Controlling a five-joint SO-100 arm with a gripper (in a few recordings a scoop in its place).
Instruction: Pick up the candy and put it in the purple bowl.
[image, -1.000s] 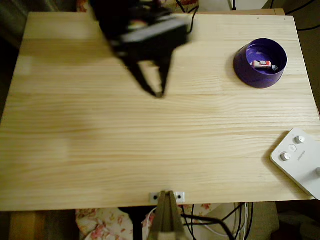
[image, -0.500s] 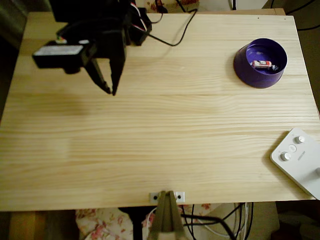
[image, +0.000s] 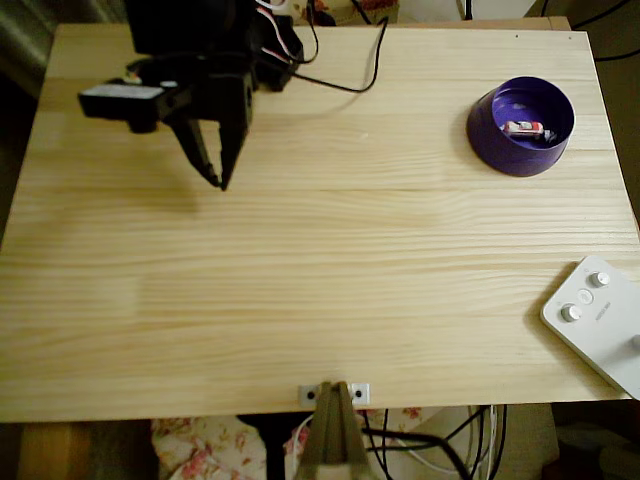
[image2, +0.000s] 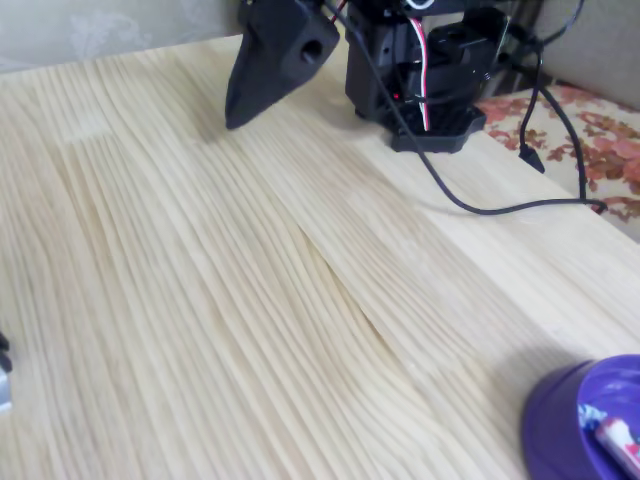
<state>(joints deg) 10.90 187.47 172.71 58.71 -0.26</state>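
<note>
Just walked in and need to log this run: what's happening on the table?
The small white-and-red wrapped candy already lies inside the round deep-purple plastic bowl near the pale wooden table's right edge in the overhead view. The black two-finger gripper hangs far across the table at the upper left, fingertips nearly together, holding nothing. A white device with round knobs sits at the lower right.

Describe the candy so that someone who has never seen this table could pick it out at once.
In the overhead view, look at the far right corner of the wooden table, where the purple bowl stands. The candy lies inside it, a tiny elongated white sweet with red marks. Nothing else is in the bowl, and the white device with round knobs sits at the near right edge.
</note>
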